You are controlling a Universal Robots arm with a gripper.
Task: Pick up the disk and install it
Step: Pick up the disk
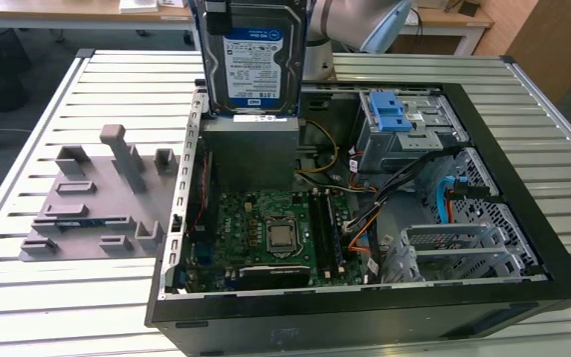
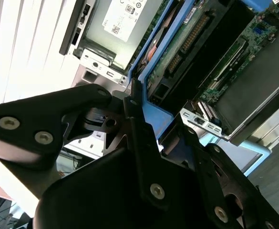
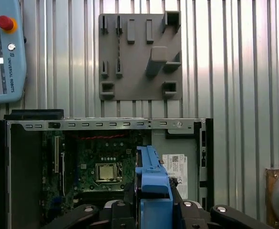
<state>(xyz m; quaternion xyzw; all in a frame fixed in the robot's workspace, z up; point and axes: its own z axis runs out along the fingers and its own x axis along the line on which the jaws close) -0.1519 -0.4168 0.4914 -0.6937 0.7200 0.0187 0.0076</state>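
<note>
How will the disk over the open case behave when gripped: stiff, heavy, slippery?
Likely rigid: the disk is a metal block held upright without sag. Probably dense for its size. The gripper clamps its blue plastic rail, which might flex.

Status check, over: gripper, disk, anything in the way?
Gripper shut on the disk, held upright above the power supply. Not yet in the drive cage. Loose cables beside the cage.
</note>
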